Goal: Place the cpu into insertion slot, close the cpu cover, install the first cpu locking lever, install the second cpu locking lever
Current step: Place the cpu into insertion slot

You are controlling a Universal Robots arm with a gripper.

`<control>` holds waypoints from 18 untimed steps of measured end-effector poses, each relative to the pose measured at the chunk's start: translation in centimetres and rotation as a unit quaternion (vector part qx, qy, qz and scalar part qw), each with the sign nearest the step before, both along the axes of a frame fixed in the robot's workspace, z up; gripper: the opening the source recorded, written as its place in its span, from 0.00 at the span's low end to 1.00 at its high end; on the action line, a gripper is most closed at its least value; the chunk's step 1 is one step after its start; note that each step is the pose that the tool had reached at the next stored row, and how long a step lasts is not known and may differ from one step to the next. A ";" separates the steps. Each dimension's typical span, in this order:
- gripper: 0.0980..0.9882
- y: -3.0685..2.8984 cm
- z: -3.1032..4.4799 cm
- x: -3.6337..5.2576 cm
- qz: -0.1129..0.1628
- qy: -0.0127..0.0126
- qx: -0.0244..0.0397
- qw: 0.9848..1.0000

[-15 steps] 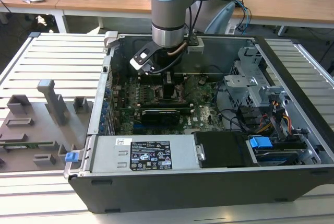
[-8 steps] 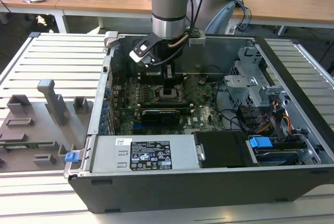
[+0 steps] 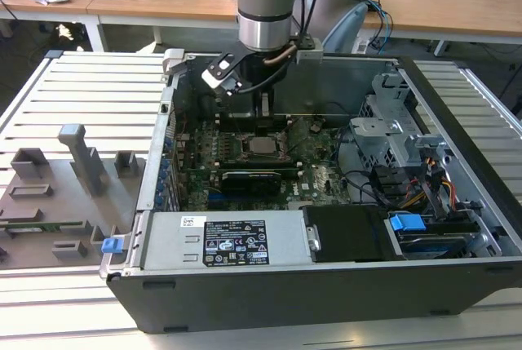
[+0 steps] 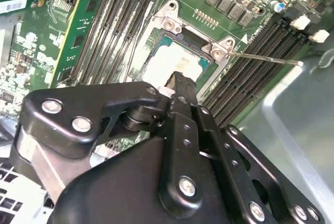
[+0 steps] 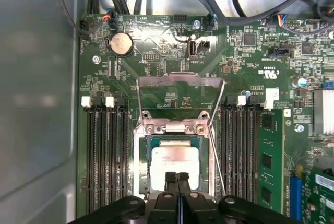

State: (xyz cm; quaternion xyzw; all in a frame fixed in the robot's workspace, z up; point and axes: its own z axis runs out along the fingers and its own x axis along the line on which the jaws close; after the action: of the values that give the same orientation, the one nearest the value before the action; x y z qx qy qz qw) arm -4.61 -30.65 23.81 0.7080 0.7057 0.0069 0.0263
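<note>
While the claw [image 5: 177, 177] has its two black fingers pressed together with nothing between them, its tips hang over the near edge of the cpu [image 5: 175, 157]; whether they touch it I cannot tell. That cpu lies flat in the insertion slot [image 5: 140, 156] directly under the claw, pale silvery top upward. It is near enough square that no long axis stands out, and its sides run parallel to the black memory slots [image 5: 104, 151] on either side of the claw. Faint lines of print cross its top, too small to read. Beyond the cpu from the claw, the cpu cover [image 5: 180, 79] stands tilted up and open, green board showing through its window. A thin wire locking lever [image 5: 216, 164] slants just beside the slot. In the exterior view the claw [image 3: 263, 121] reaches down into an open computer case [image 3: 326, 285] on a slatted worktop [image 3: 81, 81].
</note>
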 end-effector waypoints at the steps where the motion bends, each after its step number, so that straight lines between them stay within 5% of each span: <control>1: 0.01 0.01 0.31 0.00 0.000 0.000 0.000 1.000; 5: 0.01 0.06 2.49 0.00 0.000 0.000 0.000 1.000; 11: 0.01 0.07 4.49 0.03 0.000 0.000 0.000 1.000; 16: 0.01 0.23 4.51 2.35 0.000 0.012 -0.001 1.000; 18: 0.01 0.25 4.51 2.66 0.000 0.013 -0.001 1.000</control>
State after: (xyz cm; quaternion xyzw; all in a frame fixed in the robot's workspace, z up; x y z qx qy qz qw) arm -1.95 -30.40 28.32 0.7079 0.7060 -0.0032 0.0177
